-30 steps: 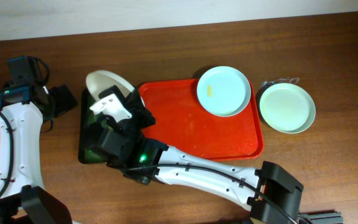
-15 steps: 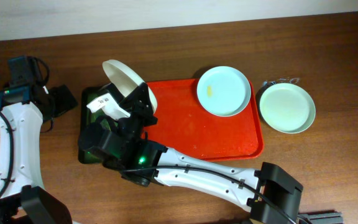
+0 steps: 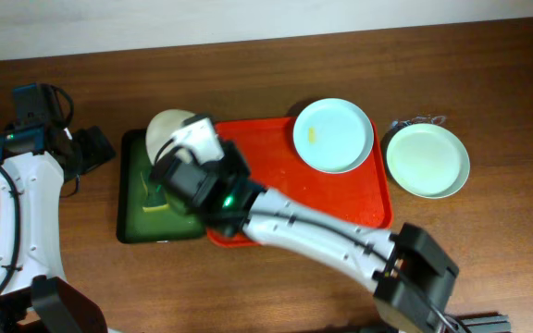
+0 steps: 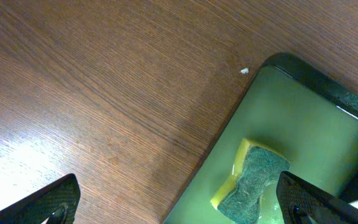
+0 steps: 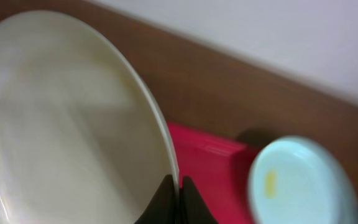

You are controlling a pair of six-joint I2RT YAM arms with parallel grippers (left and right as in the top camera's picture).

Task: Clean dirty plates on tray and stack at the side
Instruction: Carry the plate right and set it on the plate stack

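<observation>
Above the far end of the small dark green tray [image 3: 135,217], beside the large red plastic tray [image 3: 285,190], the right gripper [image 5: 179,194] is clamped on the rim of a round white plate [image 3: 167,130]. The plate is tipped steeply on edge, its broad face turned leftward. The left gripper [image 4: 180,210] hangs with fingers wide apart over bare wood left of the green tray.

Soft, even room light falls on the table [image 3: 489,74] from overhead, leaving only faint shadows beneath the arms. At the right gripper [image 5: 178,198], the pinched plate [image 5: 61,124] is smeared by motion blur, as are the red tray [image 5: 210,162] and second plate [image 5: 291,180] beyond it. The left wrist view is sharp; pale glare whitens the wood to one side of the left gripper [image 4: 179,211].
</observation>
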